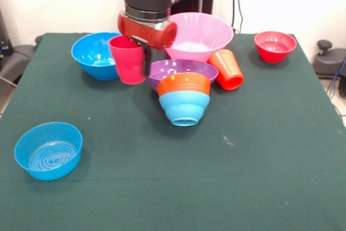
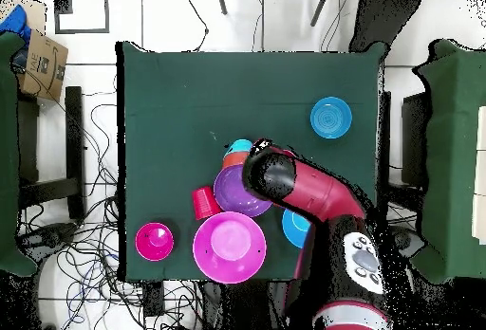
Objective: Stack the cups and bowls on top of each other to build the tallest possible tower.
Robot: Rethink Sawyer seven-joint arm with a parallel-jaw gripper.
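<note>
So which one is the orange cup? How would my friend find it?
Start at the large pink bowl at the far side of the table, by the robot. On the side towards the small red bowl, a smooth orange-red cup leans tilted against the pink bowl, next to the shallow purple bowl. It is the only cup tipped over; the pinkish-red cup is upright.

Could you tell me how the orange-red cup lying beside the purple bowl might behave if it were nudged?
The orange-red cup lies tipped on its side, so it would probably roll, curving because it tapers. It looks like thin glossy plastic: likely light and slippery. The purple bowl beside it may stop it.
</note>
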